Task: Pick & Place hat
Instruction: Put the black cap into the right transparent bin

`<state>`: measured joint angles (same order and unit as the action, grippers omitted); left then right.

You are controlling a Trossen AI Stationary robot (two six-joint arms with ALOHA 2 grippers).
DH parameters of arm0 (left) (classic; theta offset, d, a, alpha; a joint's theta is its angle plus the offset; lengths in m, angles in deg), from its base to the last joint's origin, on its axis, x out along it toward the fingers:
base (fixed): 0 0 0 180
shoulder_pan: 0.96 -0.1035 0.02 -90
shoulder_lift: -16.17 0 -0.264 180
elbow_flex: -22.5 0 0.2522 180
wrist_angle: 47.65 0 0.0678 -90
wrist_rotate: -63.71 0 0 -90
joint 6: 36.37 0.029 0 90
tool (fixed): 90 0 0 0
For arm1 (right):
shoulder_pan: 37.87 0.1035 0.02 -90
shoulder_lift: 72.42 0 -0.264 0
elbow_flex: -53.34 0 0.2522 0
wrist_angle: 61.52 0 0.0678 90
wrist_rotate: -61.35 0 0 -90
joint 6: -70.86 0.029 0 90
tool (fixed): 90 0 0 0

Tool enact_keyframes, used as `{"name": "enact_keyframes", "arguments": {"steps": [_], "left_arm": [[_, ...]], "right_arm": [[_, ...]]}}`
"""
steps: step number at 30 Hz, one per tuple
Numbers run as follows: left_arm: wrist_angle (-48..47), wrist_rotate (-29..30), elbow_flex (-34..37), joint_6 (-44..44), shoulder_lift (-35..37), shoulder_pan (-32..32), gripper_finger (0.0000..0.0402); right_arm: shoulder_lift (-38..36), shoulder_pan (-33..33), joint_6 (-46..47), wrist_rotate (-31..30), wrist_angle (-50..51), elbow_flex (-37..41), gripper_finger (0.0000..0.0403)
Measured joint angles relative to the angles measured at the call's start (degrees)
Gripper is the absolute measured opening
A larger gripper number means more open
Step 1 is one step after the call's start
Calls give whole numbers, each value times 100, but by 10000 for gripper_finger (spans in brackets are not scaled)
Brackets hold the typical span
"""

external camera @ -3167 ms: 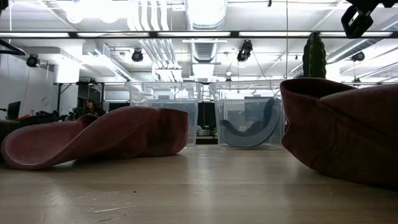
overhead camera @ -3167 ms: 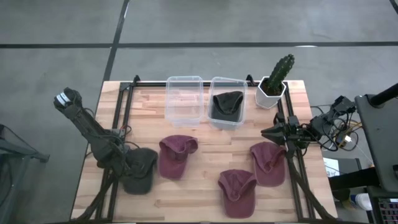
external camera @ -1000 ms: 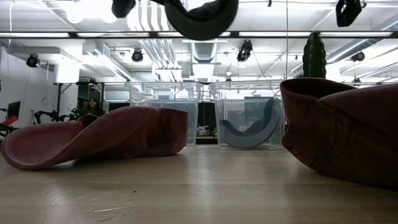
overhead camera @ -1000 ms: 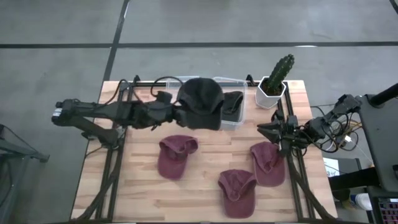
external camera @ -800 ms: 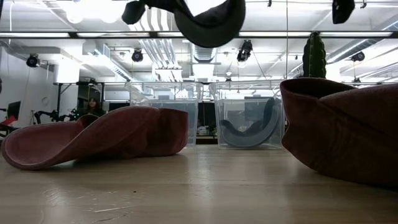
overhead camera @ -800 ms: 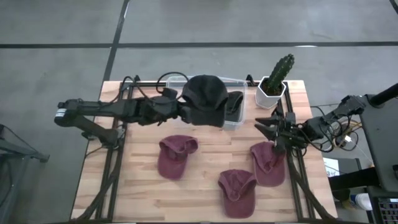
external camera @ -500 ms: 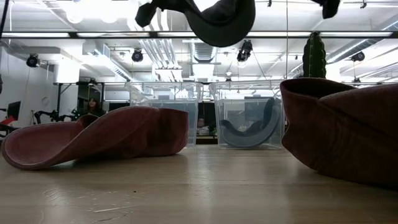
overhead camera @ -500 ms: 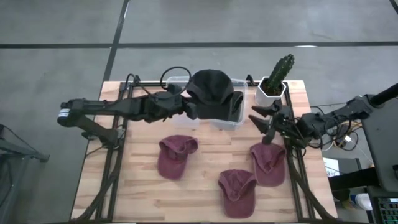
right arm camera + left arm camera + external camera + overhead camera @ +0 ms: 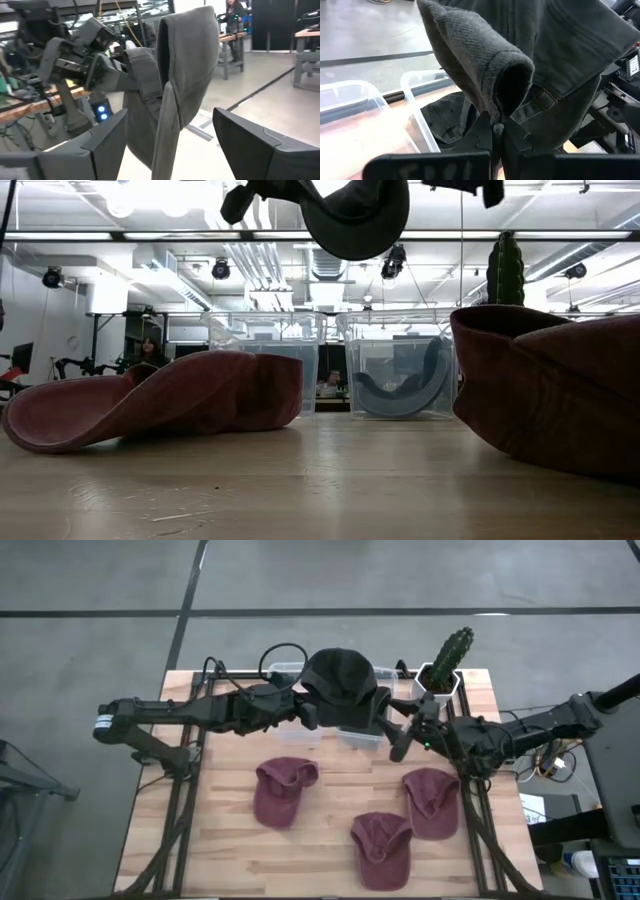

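Note:
A dark grey hat (image 9: pixel 340 680) hangs in the air over the right clear bin (image 9: pixel 352 736), with my left gripper (image 9: pixel 305 716) shut on it. In the low view the hat (image 9: pixel 352 218) hangs high above the table. A second dark hat (image 9: pixel 378 710) lies in that bin. My right gripper (image 9: pixel 394 728) is open just right of the held hat. In the right wrist view its fingers stand either side of the hat's hanging back part (image 9: pixel 167 115) without touching it. Three maroon hats (image 9: pixel 283 790) (image 9: pixel 432 802) (image 9: pixel 382 847) lie on the table. My left gripper pinches a fold of the hat's cloth (image 9: pixel 493 116) between its two shut fingers. The fingers come level from the table's left. The hat is lifted clear and sags from the fingers over the right bin, its strap (image 9: pixel 547 97) hanging loose.
A second clear bin (image 9: pixel 290 670) stands left of the first, partly under my left arm. A cactus in a white pot (image 9: pixel 445 668) stands at the far right corner. A dark frame rail (image 9: pixel 190 740) runs along each side of the table.
My left gripper has carried the dark hat toward the table's right and far edge, until it hangs over the right bin. My right gripper has opened wide and moved toward the table's left, up to the hat.

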<state>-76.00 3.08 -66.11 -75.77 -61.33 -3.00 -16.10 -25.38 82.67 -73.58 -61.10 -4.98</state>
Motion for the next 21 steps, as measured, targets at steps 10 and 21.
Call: {"name": "enact_keyframes", "arguments": {"steps": [10, 21], "left_arm": [[0, -18, 0, 117, 0, 2, 8], [-2, -129, 0, 193, 2, 2, 7]], "right_arm": [[511, -354, 39, 43, 5, -486, 286], [1086, -628, 453, 361, 389, -994, 283]]}}
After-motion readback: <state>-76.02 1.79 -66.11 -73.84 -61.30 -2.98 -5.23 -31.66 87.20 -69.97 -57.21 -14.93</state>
